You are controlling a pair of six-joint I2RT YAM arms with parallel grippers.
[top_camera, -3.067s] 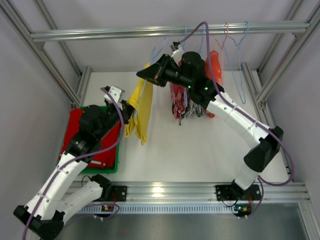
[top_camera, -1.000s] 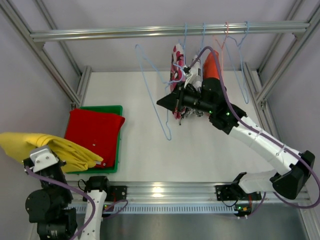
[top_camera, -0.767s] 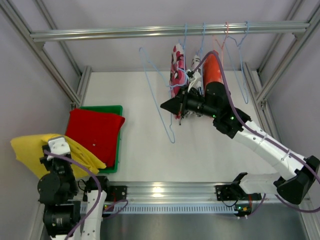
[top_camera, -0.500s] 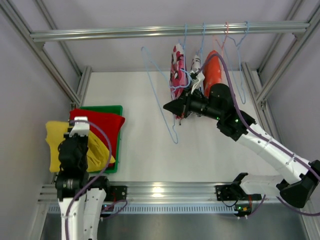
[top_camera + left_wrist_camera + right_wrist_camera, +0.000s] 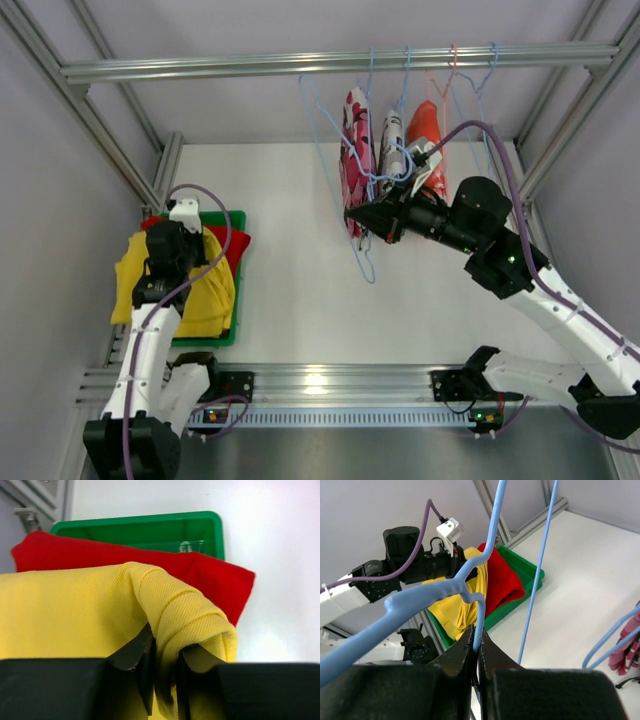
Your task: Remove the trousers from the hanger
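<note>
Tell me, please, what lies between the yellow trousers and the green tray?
The red trousers, lying on the green tray under the yellow trousers; the left wrist view shows this.

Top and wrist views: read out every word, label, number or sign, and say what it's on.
No readable text in any view.
On the green plastic tray, a small moulded mark, too blurred to read.
The yellow cloth trousers, red cloth trousers and light blue wire hanger show no lettering.
</note>
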